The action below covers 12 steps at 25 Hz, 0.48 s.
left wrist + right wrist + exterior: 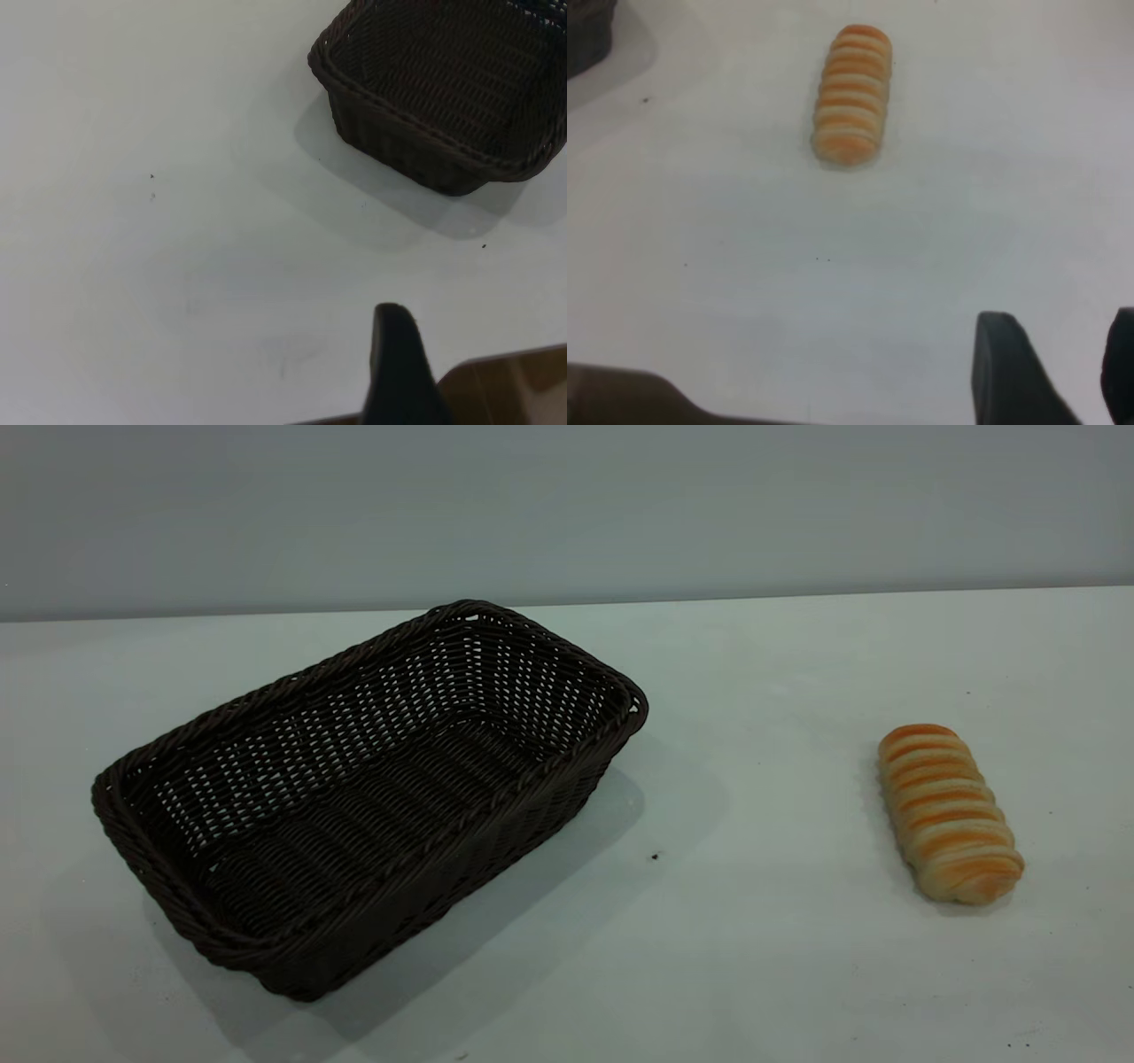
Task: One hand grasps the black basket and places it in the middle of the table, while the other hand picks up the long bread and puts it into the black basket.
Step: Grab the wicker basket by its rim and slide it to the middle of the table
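The black basket (368,797) sits empty on the left part of the table (762,957) in the exterior view, set at a slant, and it does not look to be in the middle yet; the long bread (950,813) lies well apart from it on the right part of the table, flat on the bare surface. No arm or gripper shows in this view, so neither item is held, and by my reading both halves of the task are still to do: the basket to be gripped and shifted to the centre, the bread to be lifted and laid inside it. In the left wrist view the black basket (452,88) shows two corners and part of its woven inside, well clear of the left gripper (403,367), of which only one dark finger is visible near the table's edge; it holds nothing, and whether it is spread or closed I cannot tell. In the right wrist view the long bread (851,95) lies untouched, well away from the right gripper (1054,367), whose two fingers stand apart with bare table between them, grasping nothing.
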Tool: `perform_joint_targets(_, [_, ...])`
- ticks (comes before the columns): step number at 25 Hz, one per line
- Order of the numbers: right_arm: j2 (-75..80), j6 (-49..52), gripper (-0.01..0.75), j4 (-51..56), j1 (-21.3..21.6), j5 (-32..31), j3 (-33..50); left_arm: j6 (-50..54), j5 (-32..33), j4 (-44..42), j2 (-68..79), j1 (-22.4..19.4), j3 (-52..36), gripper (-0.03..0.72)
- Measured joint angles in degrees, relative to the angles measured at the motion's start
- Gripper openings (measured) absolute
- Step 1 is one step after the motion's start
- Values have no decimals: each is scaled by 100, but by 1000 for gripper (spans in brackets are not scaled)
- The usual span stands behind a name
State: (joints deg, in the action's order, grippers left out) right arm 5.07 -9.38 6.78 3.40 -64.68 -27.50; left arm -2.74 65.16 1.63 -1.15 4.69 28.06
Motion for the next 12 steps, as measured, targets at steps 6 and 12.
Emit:
perform_joint_targets(6, [0,-36,243,-122,0,0,0,0,0,0,0,0,0,526])
perform_joint_targets(12, [0,-35,243,-142,0,0,0,0,0,0,0,0,0,526])
